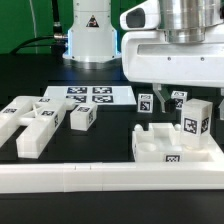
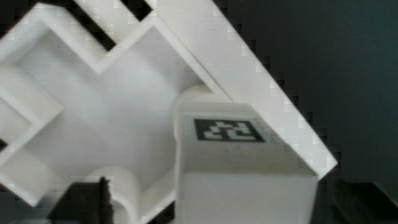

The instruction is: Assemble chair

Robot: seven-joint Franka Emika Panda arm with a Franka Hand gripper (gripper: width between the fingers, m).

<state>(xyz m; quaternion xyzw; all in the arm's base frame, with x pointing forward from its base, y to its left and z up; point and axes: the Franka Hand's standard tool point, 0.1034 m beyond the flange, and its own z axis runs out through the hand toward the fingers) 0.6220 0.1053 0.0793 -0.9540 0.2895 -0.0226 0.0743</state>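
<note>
The gripper (image 1: 149,100) is hanging over the table (image 1: 110,142) toward the exterior view's right, its jaws standing wide apart and clamping nothing; a tagged bar (image 1: 146,105) is standing upright between the two fingers, apparently free of both. The wrist view is showing this bar close against the tray-like seat, though whether the two are fully seated cannot be told. Just nearer than the gripper, the tray-like seat (image 1: 175,150) is lying flat, with a taller tagged block (image 1: 196,122) rising from its right side; together these are forming the partly built chair (image 1: 150,140), which is sitting at the right of the table. Well apart, at the exterior view's left, several loose pieces (image 1: 28,125) and a small tagged cube (image 1: 82,117) are waiting unjoined; the marker board (image 1: 90,94) is lying beyond them, and the L-shaped rail (image 1: 90,182) is running along the near edge. Judging by this layout, the assembly is only partly done: a few parts are grouped at the seat, while the left-hand pieces are awaiting fetching and fitting.
</note>
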